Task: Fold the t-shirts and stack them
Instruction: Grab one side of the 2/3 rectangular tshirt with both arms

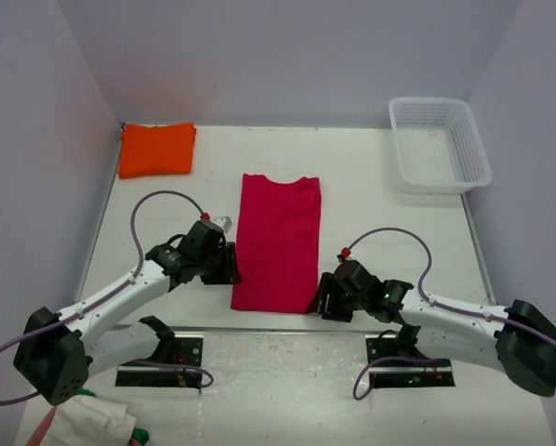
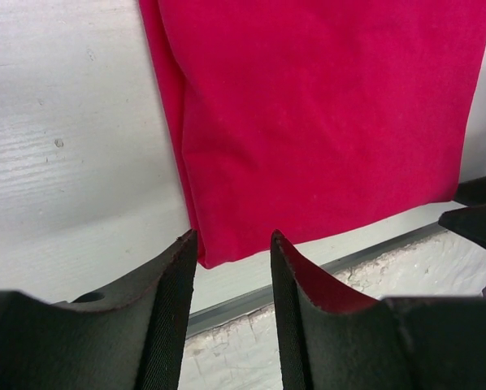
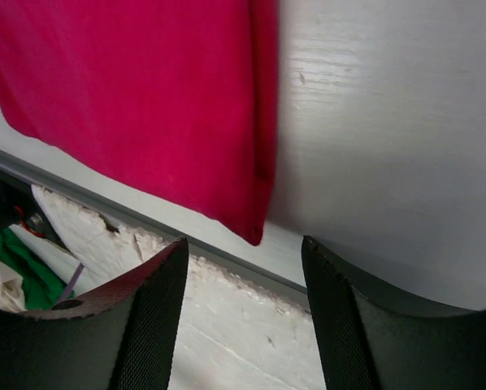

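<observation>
The crimson-red t-shirt (image 1: 278,243) lies flat in the middle of the table, folded lengthwise into a long strip with its collar at the far end. The orange t-shirt (image 1: 157,149) rests folded at the far left corner. My left gripper (image 1: 233,267) sits by the red shirt's near left corner (image 2: 209,258). In the left wrist view that gripper (image 2: 233,244) is open, and the corner lies just beyond its tips. My right gripper (image 1: 324,302) is at the near right corner (image 3: 255,234). The right gripper (image 3: 243,244) is also open, with nothing between its fingers.
A white mesh basket (image 1: 439,144) stands at the far right corner. A metal strip (image 2: 251,302) runs along the table's near edge just under the red shirt's hem. White and green cloth (image 1: 92,423) lies below the left arm's base.
</observation>
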`<state>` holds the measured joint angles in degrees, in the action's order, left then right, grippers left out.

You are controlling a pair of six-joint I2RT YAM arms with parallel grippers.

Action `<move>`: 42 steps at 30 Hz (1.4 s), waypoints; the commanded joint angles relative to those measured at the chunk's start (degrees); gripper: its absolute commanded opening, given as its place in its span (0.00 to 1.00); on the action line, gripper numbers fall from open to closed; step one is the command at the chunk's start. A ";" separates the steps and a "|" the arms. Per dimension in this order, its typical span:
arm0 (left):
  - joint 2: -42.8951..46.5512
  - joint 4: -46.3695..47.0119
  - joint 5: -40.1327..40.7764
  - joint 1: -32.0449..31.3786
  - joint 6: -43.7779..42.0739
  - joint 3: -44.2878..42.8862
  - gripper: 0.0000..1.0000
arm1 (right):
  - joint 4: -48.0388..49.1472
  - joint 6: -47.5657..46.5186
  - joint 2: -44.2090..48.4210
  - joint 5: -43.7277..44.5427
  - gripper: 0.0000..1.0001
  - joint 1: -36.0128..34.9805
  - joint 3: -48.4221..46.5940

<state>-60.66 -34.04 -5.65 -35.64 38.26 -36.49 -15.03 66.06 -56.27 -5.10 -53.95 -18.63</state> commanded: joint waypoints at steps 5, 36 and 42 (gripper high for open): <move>1.34 -1.29 -1.12 0.39 -2.23 -2.80 0.44 | 4.75 1.61 -6.75 3.26 0.56 -0.36 0.18; -0.24 -4.55 2.93 0.31 5.33 1.85 0.56 | 6.06 4.07 -6.92 5.80 0.00 -0.54 1.93; 2.47 -0.06 -1.82 0.39 7.09 5.64 0.74 | 3.86 3.46 -7.36 6.07 0.00 -0.63 0.70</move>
<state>-60.77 -37.21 -4.80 -35.64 43.20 -31.99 -6.11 69.87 -63.26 -2.22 -54.13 -17.67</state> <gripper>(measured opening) 0.728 0.011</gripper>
